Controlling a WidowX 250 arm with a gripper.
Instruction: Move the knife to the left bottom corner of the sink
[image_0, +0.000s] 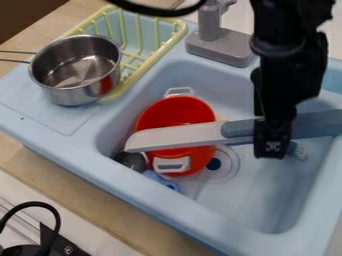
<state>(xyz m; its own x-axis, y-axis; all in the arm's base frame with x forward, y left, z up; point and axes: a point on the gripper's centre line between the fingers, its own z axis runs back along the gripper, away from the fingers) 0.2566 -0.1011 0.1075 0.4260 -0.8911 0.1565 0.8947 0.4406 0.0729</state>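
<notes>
The black gripper (272, 144) hangs over the right half of the sink, down at the knife's blue-grey handle. The knife (177, 138) lies nearly level, its pale blade pointing left above the red pot and its handle running out to the right edge of the view. Part of the handle is hidden behind the gripper. Below it, the light blue sink (257, 192) has its lower left corner beside the pot, where a dark round object sits.
Under the blade stands a red pot (172, 112) with white handles. A blue item (162, 181) is at the sink's lower left wall. Left of the basin, a metal saucepan (75, 70) rests against a yellow dish rack (157, 52). The grey faucet base (220, 47) stands behind the basin.
</notes>
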